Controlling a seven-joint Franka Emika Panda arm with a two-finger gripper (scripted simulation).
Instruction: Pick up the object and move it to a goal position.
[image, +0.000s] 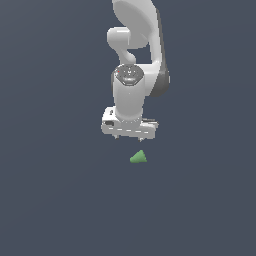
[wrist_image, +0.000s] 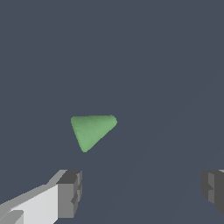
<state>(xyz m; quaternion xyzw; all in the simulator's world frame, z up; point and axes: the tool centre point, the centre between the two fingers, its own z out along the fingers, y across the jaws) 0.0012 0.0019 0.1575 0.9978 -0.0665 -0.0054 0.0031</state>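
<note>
Fingertips first on the wrist view: two dark pads (wrist_image: 70, 192) sit wide apart with bare floor between them, so I read the gripper (wrist_image: 142, 190) as spread and gripping nothing. Beyond the pads lies the green cone (wrist_image: 92, 130), on its side, not between the fingers but ahead of them and closer to one pad than the other. It looks like a plain, rigid piece, very small against the fingers, so I judge it light and likely to skid or roll if nudged off-centre. I would close across its thicker half, near the round end, not the narrow tip.

Switching to the exterior view: the white arm hangs straight down, the gripper (image: 129, 136) hovering above the floor. The green cone (image: 138, 158) rests on the floor just below the gripper and slightly toward the exterior view's right, apart from it. No containers show anywhere, and I see no goal marker.
</note>
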